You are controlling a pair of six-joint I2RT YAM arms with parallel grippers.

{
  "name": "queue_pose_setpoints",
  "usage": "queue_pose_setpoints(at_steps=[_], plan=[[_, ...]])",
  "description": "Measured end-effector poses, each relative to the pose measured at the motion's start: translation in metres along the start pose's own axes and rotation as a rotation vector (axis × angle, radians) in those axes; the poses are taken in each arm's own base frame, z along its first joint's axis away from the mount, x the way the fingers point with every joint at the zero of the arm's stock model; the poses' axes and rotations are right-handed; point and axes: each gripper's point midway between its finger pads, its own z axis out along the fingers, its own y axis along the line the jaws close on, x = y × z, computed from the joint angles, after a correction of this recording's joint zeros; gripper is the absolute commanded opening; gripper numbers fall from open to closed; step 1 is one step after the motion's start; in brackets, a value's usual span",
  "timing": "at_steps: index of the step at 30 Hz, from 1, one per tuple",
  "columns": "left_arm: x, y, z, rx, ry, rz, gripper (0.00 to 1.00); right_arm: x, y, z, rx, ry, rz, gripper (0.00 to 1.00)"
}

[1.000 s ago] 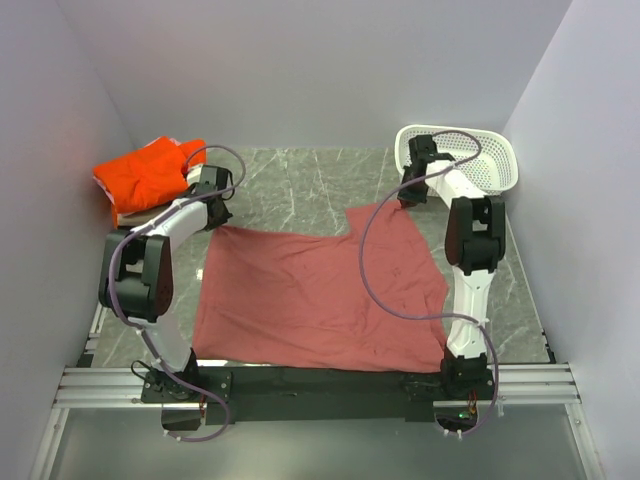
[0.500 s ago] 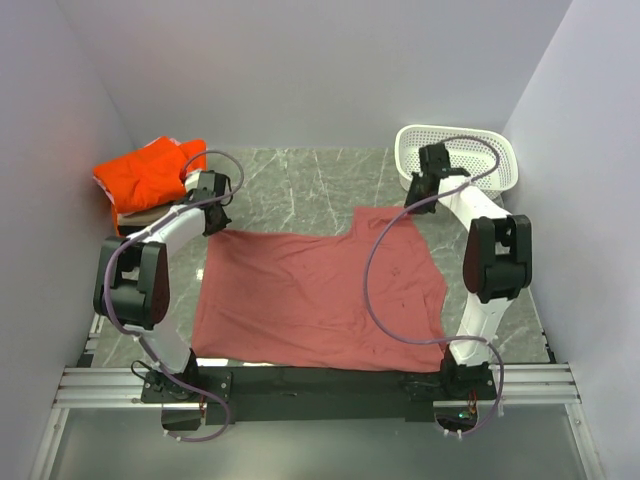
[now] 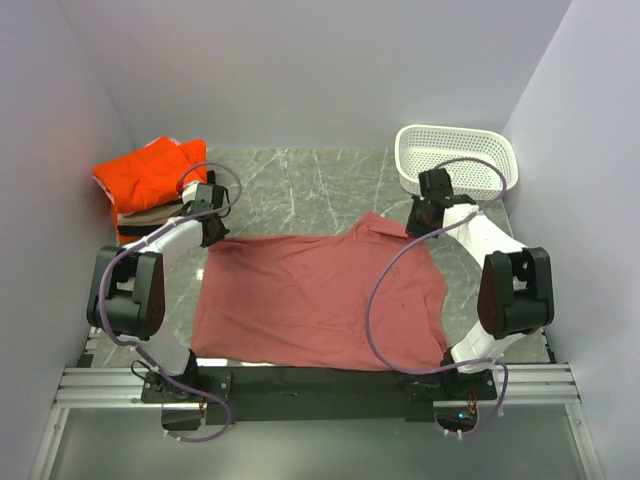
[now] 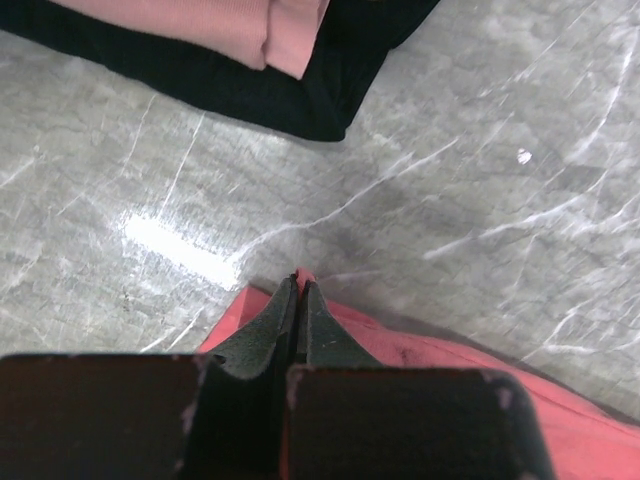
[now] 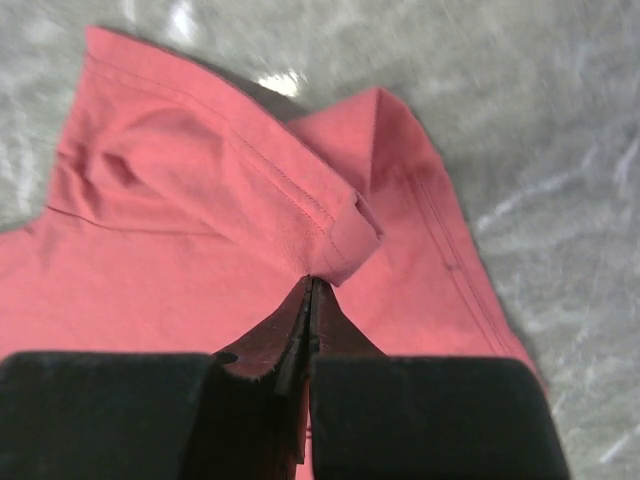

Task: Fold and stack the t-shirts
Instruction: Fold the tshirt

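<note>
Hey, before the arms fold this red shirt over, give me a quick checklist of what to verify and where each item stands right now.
1. The left gripper is shut on the far-left corner of the red shirt: ok.
2. The right gripper is shut on the far-right edge: ok, a folded hem is pinched.
3. How many layers the right gripper pinches: cannot tell.
4. Near hem lies flat on the table: ok.
5. The folded stack is apart from the red shirt: ok, bare table between.
6. The basket is apart from the shirt: ok.
</note>
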Motion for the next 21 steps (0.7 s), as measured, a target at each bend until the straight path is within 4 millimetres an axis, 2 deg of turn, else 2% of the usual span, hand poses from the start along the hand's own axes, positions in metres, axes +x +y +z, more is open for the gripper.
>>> queue_pose_setpoints(at_steps=[4,13,16,21], plan=[[0.002,0.001,0.000,-0.001,0.003,0.001,0.01,0.016,-0.008,0.003,0.024,0.024,0.004,0.01],[0.002,-0.001,0.000,0.009,0.003,-0.001,0.01,0.019,-0.012,0.021,0.070,0.062,0.026,0.42],[0.001,-0.002,0.000,0.014,0.002,-0.002,0.01,0.021,-0.013,0.026,0.079,0.076,0.031,0.49],[0.000,-0.003,-0.001,0.021,-0.003,-0.005,0.01,0.023,-0.018,0.030,0.102,0.084,0.040,0.53]])
